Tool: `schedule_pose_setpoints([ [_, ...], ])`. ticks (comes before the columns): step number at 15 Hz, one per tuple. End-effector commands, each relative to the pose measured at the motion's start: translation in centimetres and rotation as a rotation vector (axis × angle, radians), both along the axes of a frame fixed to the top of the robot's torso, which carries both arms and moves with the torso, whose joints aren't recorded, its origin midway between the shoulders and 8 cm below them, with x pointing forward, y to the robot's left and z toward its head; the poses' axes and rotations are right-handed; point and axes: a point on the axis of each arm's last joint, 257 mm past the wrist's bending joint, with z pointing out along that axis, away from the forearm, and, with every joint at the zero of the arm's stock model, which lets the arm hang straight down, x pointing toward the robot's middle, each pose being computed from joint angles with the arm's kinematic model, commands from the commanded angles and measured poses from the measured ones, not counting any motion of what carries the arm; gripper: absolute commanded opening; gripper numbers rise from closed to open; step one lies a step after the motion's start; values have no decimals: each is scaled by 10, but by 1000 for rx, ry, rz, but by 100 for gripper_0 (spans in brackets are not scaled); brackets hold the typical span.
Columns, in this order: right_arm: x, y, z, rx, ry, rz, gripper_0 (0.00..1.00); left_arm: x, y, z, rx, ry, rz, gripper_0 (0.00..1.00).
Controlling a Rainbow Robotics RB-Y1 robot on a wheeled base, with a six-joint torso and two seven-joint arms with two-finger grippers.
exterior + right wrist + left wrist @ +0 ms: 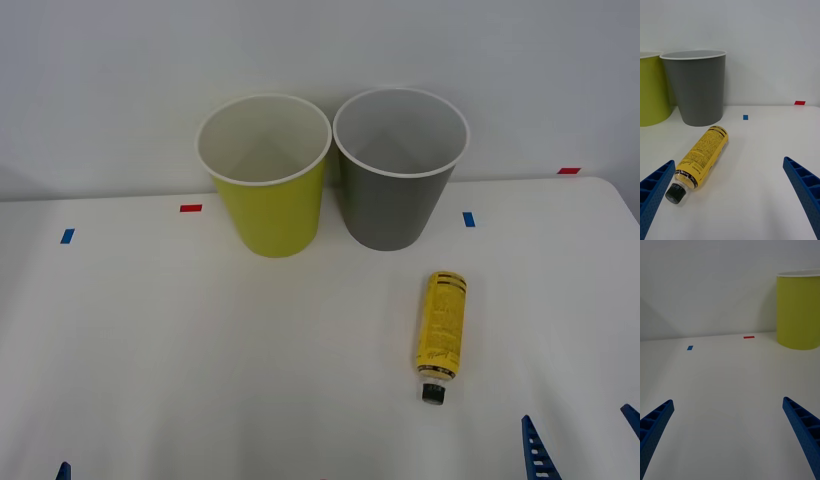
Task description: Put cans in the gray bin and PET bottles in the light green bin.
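A slim PET bottle point(441, 335) point(703, 158) with a yellow label and black cap lies on its side on the white table, cap toward me, in front of the gray bin point(399, 170) point(697, 87). To the left of the gray one stands the light green bin point(266, 178) point(651, 90) point(798, 310). No cans are in view. My right gripper point(583, 437) point(730, 198) is open at the table's near right edge, just short of the bottle and holding nothing. My left gripper point(728, 438) is open over bare table at the near left.
Small blue point(67, 236) and red point(190, 208) tape marks dot the back of the table point(200, 350). A plain white wall rises right behind the bins.
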Motion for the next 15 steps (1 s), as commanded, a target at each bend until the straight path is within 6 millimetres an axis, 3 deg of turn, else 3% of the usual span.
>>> schedule_pose_setpoints([
  [1, 0, 0, 0, 0, 0, 0, 100, 0, 0, 0, 0, 0, 0, 100],
  [15, 0, 0, 0, 0, 0, 0, 100, 0, 0, 0, 0, 0, 0, 100],
])
